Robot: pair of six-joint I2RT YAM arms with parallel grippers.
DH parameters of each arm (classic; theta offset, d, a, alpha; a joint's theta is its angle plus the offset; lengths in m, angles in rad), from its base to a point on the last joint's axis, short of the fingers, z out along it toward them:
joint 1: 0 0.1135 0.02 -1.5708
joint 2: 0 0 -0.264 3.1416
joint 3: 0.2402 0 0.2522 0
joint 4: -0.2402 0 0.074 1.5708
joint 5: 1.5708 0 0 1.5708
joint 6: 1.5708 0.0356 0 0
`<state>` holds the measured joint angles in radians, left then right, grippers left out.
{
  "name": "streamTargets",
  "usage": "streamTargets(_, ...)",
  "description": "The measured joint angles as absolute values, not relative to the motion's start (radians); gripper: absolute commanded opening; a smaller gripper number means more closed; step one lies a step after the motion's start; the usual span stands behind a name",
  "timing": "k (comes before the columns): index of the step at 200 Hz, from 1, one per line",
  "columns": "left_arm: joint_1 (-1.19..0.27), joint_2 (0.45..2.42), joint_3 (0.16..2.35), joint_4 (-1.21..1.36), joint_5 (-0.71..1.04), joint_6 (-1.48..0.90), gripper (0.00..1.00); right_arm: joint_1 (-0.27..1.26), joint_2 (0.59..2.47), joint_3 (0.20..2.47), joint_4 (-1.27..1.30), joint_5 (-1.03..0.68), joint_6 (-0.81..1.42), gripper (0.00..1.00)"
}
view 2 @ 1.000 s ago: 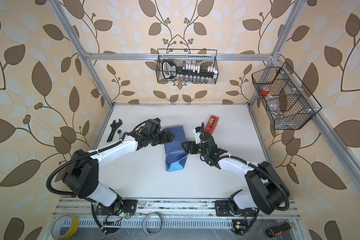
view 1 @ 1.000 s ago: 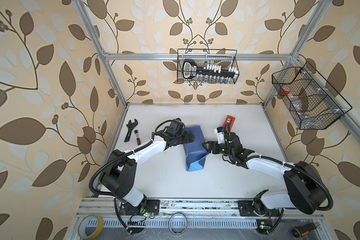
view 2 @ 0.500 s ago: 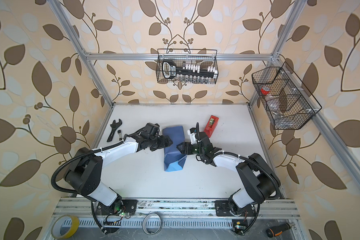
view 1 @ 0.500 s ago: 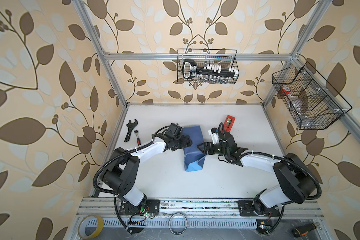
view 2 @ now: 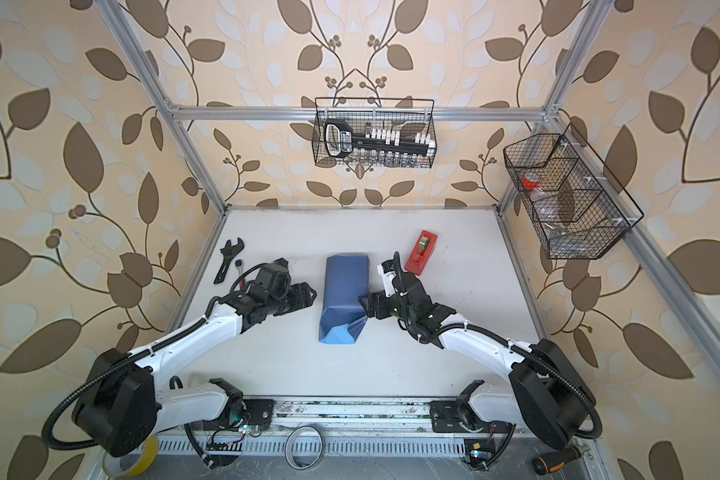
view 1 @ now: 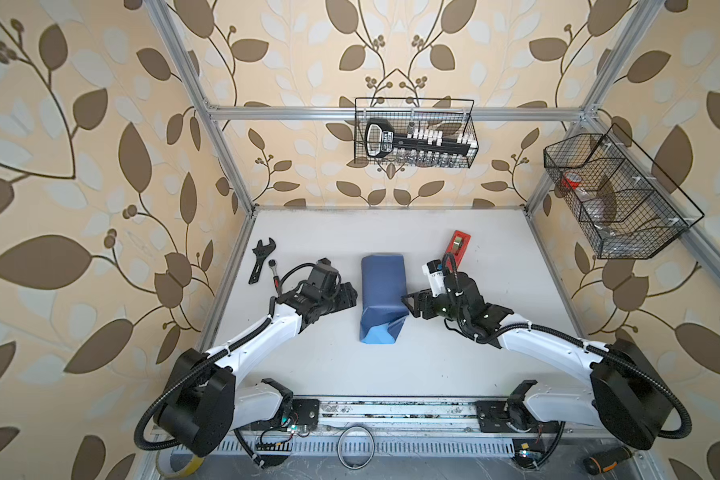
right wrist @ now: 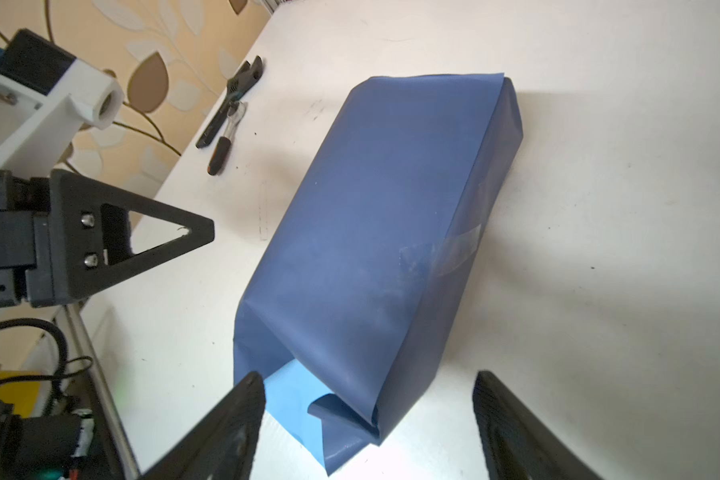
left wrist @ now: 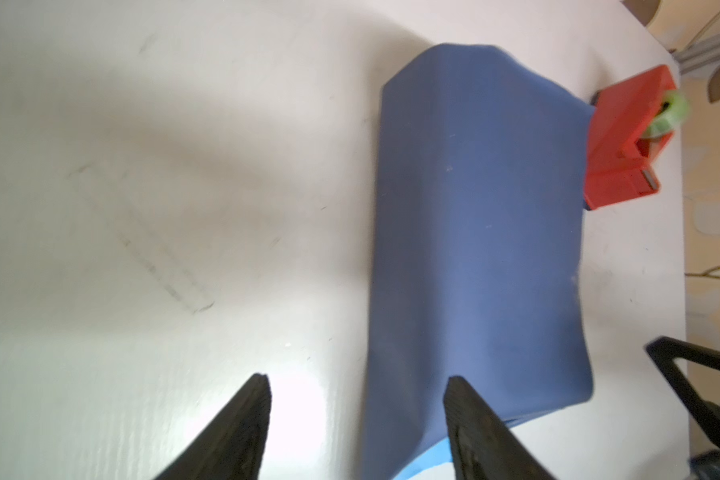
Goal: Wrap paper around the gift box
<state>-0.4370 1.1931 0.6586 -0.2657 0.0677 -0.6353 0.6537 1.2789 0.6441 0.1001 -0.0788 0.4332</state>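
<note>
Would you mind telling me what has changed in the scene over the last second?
The left end effector drew back from the left side of the paper toward the front left and now sits clear of it, open and empty. The right end effector stayed open beside the paper's right edge. The paper, red tape dispenser and wrench kept their places.

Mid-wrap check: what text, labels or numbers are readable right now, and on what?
Label on the black tool holder in the back basket: white print, too blurred to read.
On the white block of the right arm: dark marks, too small to read.
The paper and tape dispenser: no print visible.
</note>
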Motion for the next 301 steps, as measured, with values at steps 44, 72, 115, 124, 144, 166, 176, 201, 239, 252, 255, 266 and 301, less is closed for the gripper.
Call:
streamTargets(44, -0.438, 1.188, 0.522, -0.246, 0.16, -0.633, 0.23, 0.741, 1.319, 0.76, -0.004, 0.021, 0.346, 0.72)
streamTargets(72, -0.445, 1.246, 0.499, -0.147, 0.241, -0.641, 0.18, 0.751, 1.382, 0.823, -0.019, 0.024, 0.315, 0.66)
streamTargets(115, -0.505, 1.303, 0.464, -0.026, 0.308, -0.674, 0.13, 0.753, 1.504, 0.897, -0.04, 0.0, 0.29, 0.56)
streamTargets(124, -0.514, 1.305, 0.463, -0.011, 0.312, -0.68, 0.13, 0.753, 1.523, 0.907, -0.047, -0.006, 0.287, 0.54)
streamTargets(144, -0.527, 1.305, 0.455, 0.018, 0.316, -0.688, 0.12, 0.753, 1.562, 0.923, -0.054, -0.012, 0.281, 0.49)
streamTargets(166, -0.545, 1.305, 0.442, 0.041, 0.315, -0.704, 0.12, 0.753, 1.585, 0.924, -0.061, -0.015, 0.278, 0.46)
streamTargets(176, -0.557, 1.306, 0.44, 0.05, 0.316, -0.712, 0.12, 0.752, 1.593, 0.924, -0.06, -0.015, 0.278, 0.45)
streamTargets(201, -0.595, 1.313, 0.44, 0.068, 0.315, -0.728, 0.12, 0.752, 1.6, 0.925, -0.049, -0.018, 0.279, 0.43)
streamTargets(239, -0.624, 1.325, 0.442, 0.083, 0.314, -0.741, 0.12, 0.752, 1.61, 0.925, -0.028, -0.02, 0.279, 0.41)
streamTargets(252, -0.629, 1.339, 0.451, 0.083, 0.311, -0.742, 0.12, 0.752, 1.612, 0.925, -0.023, -0.023, 0.279, 0.41)
streamTargets(255, -0.629, 1.342, 0.453, 0.083, 0.31, -0.742, 0.12, 0.752, 1.613, 0.925, -0.022, -0.023, 0.279, 0.41)
streamTargets(266, -0.629, 1.352, 0.463, 0.084, 0.309, -0.741, 0.12, 0.752, 1.613, 0.925, -0.02, -0.024, 0.279, 0.41)
streamTargets(301, -0.629, 1.384, 0.504, 0.099, 0.306, -0.741, 0.12, 0.752, 1.618, 0.925, -0.009, -0.028, 0.279, 0.4)
